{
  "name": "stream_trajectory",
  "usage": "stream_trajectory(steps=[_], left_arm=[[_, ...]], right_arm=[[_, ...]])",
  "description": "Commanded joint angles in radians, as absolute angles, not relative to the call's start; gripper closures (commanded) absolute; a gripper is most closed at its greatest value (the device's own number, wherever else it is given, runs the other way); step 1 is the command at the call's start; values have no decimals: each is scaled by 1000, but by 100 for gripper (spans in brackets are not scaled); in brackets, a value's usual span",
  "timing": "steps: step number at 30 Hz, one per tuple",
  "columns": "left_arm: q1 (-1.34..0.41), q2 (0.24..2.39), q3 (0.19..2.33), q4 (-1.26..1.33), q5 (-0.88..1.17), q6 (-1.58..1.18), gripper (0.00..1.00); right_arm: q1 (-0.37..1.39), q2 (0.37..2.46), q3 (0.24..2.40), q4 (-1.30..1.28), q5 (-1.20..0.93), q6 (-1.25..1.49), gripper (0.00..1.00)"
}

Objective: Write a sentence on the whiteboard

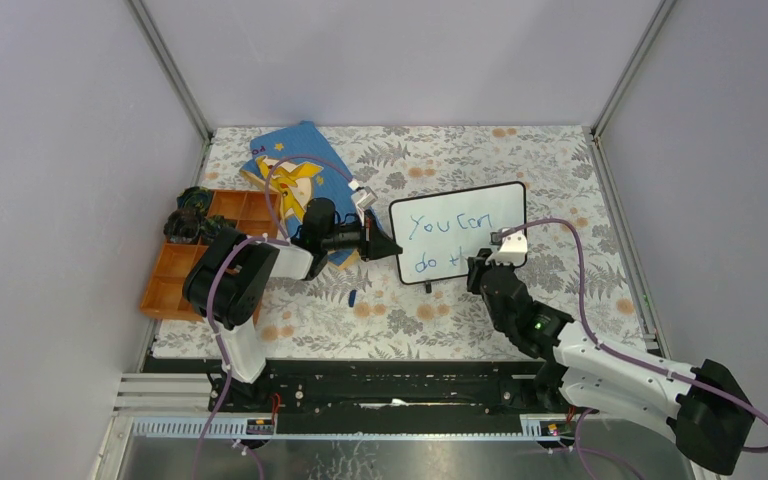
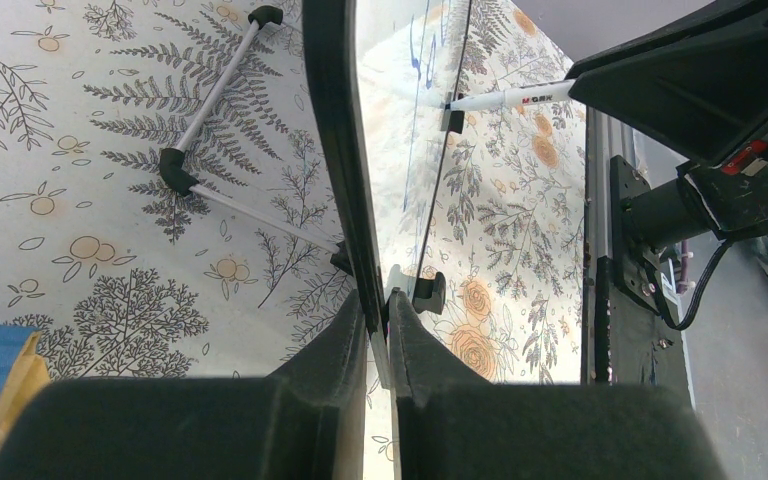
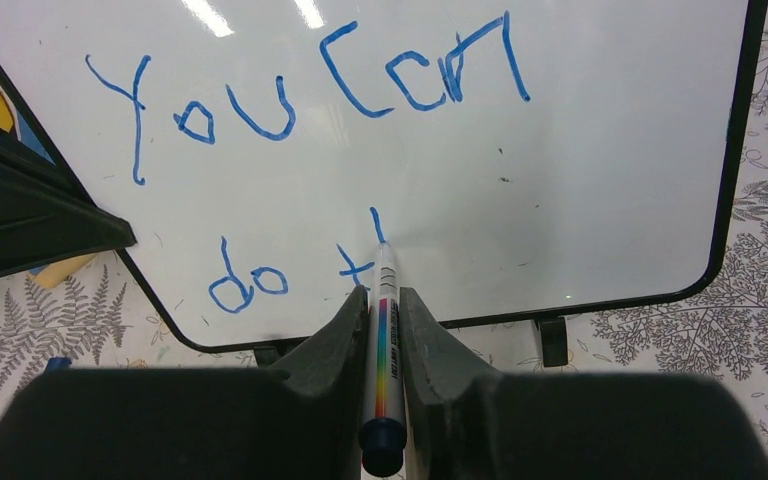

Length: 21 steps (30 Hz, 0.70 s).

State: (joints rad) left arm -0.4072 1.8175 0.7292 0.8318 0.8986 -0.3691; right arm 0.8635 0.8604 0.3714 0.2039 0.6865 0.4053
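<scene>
The whiteboard (image 1: pixel 480 215) stands tilted on the floral table, black-framed; it also shows in the right wrist view (image 3: pixel 610 150) and edge-on in the left wrist view (image 2: pixel 332 130). Blue marker writing on it reads "You can" with "do t" and one more stroke below (image 3: pixel 290 280). My left gripper (image 1: pixel 388 247) is shut on the board's left edge (image 2: pixel 380 310). My right gripper (image 1: pixel 482 268) is shut on a white marker (image 3: pixel 384 340) with a rainbow stripe; its tip touches the board beside the "t". The marker also shows in the left wrist view (image 2: pixel 505 97).
A blue picture book (image 1: pixel 295 165) lies behind the left arm. An orange compartment tray (image 1: pixel 175 270) sits at the left edge, dark items at its far end. A small blue cap (image 1: pixel 352 298) lies on the cloth. The board's wire stand (image 2: pixel 215 95) rests behind it.
</scene>
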Motion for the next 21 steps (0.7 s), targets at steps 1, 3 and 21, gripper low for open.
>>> stream_trajectory(steps=[1,3,21], left_arm=[[-435,1838,716,713,867,-296,100],[-436,1837,715,713,868,-296,100],[-436,1839,715,710,867,-295,100]], right_arm=[[853,845,363,174,673,439,100],[854,845,358,166,669,445,100],[854,854,362,168,682,451,100]])
